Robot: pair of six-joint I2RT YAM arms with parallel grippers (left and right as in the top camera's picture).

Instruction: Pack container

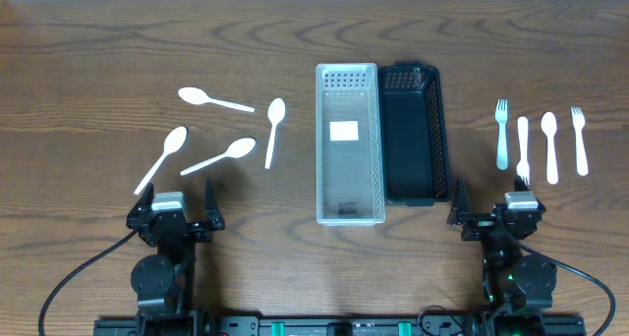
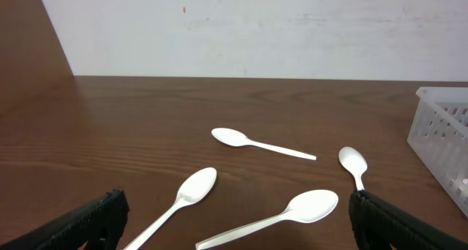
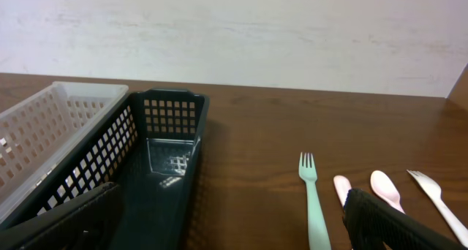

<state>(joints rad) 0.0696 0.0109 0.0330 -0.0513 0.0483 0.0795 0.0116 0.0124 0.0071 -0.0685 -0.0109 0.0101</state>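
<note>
"White basket (image 1: 347, 144) and black basket (image 1: 415, 135) stand touching, side by side, in the middle of the bench (image 1: 98, 41)."

"Cutlery?"

"I see four white spoons (image 1: 239, 148) scattered to their left. On the right, four pieces lie in a row, with forks (image 1: 501, 135) at either end."

"Pincers?"

"My left pincer (image 1: 174, 196) and right pincer (image 1: 490, 204) are both spread wide near the front edge, holding nothing."

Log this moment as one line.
left claw open | right claw open | five spoons loose | white bin, black bin without cutlery
</note>
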